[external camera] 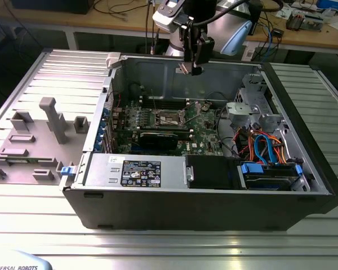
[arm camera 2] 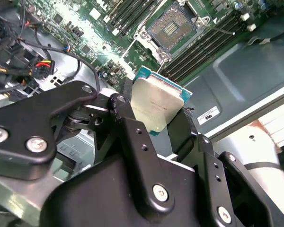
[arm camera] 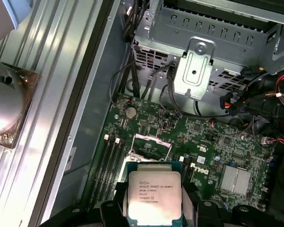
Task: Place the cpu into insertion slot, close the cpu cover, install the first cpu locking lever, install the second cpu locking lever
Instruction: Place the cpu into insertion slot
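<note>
Cpu in gripper, insertion slot below — apart

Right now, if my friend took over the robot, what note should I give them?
Gripper: fingers shut on the cpu, gripping its two opposite edges, metal top facing the first wrist view.
Where: the gripper hangs above the open computer case. The cpu is in the air, apart from the insertion slot.
Slot: uncovered and empty, its contacts showing.
Done: the cpu is picked up.
Left: the cpu is not yet seated, and none of the closing steps is done.
</note>
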`<state>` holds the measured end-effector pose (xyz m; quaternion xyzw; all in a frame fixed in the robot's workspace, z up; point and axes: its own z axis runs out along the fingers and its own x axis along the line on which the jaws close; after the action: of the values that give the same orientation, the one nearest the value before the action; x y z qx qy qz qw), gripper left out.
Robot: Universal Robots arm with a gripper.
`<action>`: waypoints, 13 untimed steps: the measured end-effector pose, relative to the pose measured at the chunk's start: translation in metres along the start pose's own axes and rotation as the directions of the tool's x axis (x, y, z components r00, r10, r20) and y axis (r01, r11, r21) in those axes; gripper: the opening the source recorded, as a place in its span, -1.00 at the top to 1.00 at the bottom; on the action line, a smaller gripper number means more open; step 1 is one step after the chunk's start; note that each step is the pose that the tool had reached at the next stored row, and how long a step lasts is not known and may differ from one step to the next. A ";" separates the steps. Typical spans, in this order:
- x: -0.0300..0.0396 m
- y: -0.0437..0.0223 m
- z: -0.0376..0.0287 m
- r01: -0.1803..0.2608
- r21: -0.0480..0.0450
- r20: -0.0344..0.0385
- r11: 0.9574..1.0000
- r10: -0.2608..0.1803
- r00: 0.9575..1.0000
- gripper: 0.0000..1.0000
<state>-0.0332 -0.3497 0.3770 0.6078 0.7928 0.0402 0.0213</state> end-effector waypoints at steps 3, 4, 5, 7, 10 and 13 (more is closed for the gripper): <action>0.0000 0.0000 0.0001 -0.047 -0.001 0.004 0.999 0.047 0.999 -0.08; 0.0000 0.0000 0.0002 -0.067 -0.001 0.006 0.998 0.067 0.998 -0.08; 0.0000 0.0000 0.0002 -0.080 -0.002 0.007 0.997 0.080 0.997 -0.08; 0.0000 0.0000 0.0002 -0.113 -0.002 0.010 0.994 0.113 0.994 -0.08; 0.0000 0.0000 0.0003 -0.116 -0.002 0.010 0.993 0.116 0.993 -0.08; 0.0000 0.0000 0.0003 -0.116 -0.002 0.010 0.993 0.116 0.993 -0.08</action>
<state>-0.0332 -0.3497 0.3768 0.6532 0.7558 0.0389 0.0236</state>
